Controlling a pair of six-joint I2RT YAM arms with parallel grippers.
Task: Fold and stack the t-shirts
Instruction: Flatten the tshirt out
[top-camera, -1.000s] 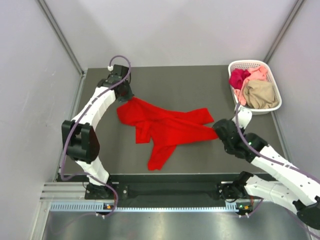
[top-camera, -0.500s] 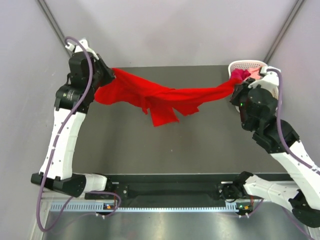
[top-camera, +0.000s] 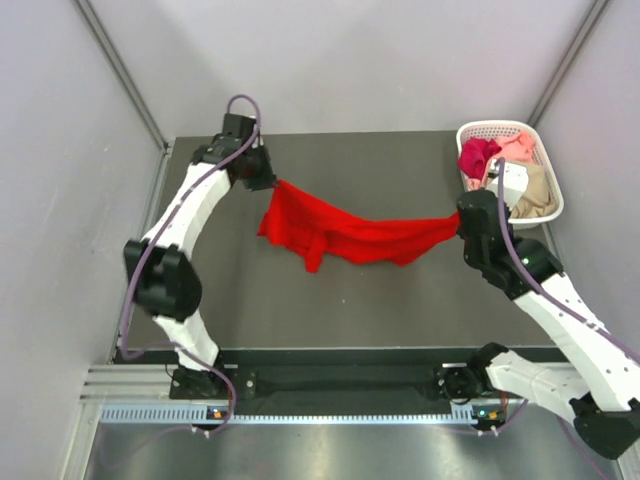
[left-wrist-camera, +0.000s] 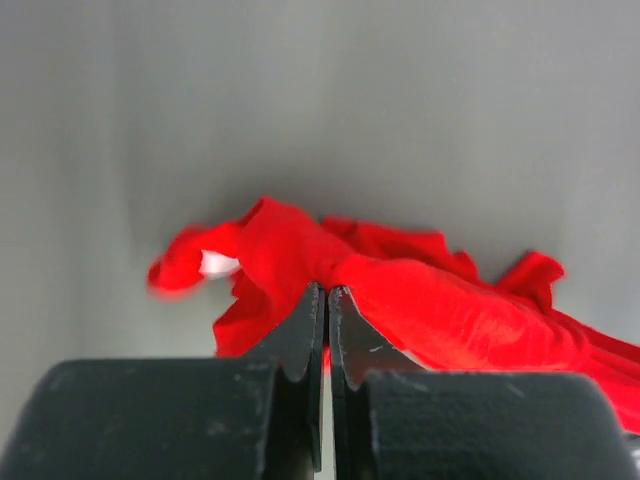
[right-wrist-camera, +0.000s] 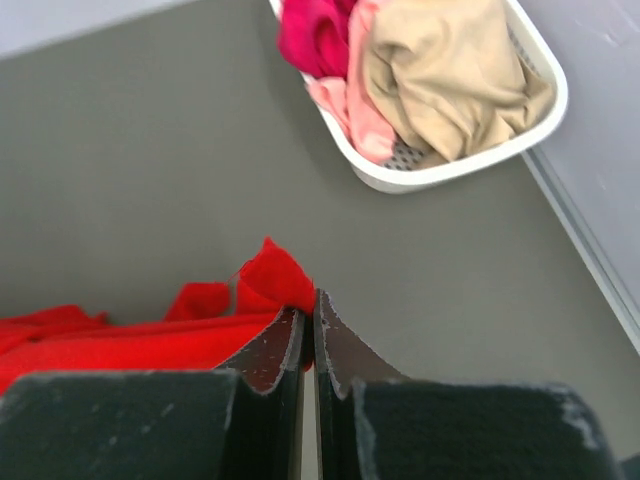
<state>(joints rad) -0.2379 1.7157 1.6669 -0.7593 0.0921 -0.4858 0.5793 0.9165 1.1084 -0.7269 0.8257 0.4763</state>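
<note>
We judge the red t-shirt (top-camera: 350, 235) limp and light; left end effector (top-camera: 272, 184) and right end effector (top-camera: 461, 222) clamp its opposite ends.

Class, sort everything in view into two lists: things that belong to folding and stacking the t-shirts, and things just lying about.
Belongs to the job: red t-shirt, gripped by left claw and right claw; magenta t-shirt, pale pink t-shirt, tan t-shirt.
Just there: white basket holding those three; grey table.
</note>
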